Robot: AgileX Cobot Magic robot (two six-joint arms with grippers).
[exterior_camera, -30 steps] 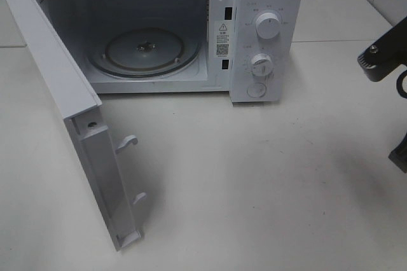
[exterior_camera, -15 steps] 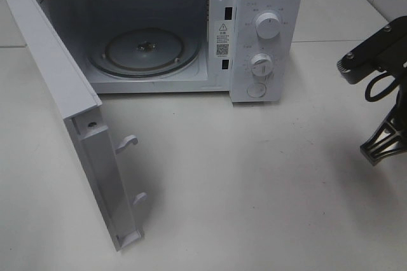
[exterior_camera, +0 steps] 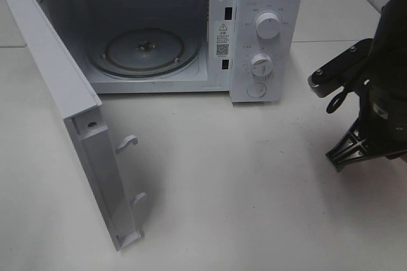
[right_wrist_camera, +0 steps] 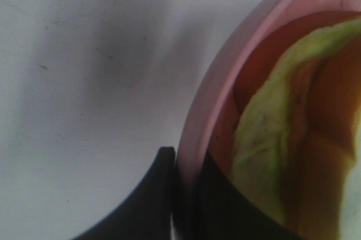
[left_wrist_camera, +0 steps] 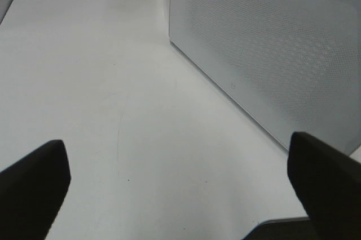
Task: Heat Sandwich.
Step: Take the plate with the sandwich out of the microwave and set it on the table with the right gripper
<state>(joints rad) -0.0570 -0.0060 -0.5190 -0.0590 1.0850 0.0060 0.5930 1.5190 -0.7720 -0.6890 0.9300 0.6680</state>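
- The right gripper (right_wrist_camera: 183, 195) pinches the rim of the pink plate (right_wrist_camera: 211, 105), one finger outside it, one inside; the sandwich (right_wrist_camera: 271, 138) lies on that plate (green filling showing)
- The left gripper (left_wrist_camera: 180, 183) is spread wide above the table (left_wrist_camera: 101, 82), beside the microwave (exterior_camera: 254, 29) door (left_wrist_camera: 271, 54); it holds nothing

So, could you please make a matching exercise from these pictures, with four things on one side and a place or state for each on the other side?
Things:
1. microwave door
2. turntable
3. pink plate
4. left gripper

Places or states:
A. jaws wide apart, holding nothing
B. its rim is pinched between dark jaws
C. swung open
D. lies inside the microwave, with nothing on it

Pairs: 1-C, 2-D, 3-B, 4-A
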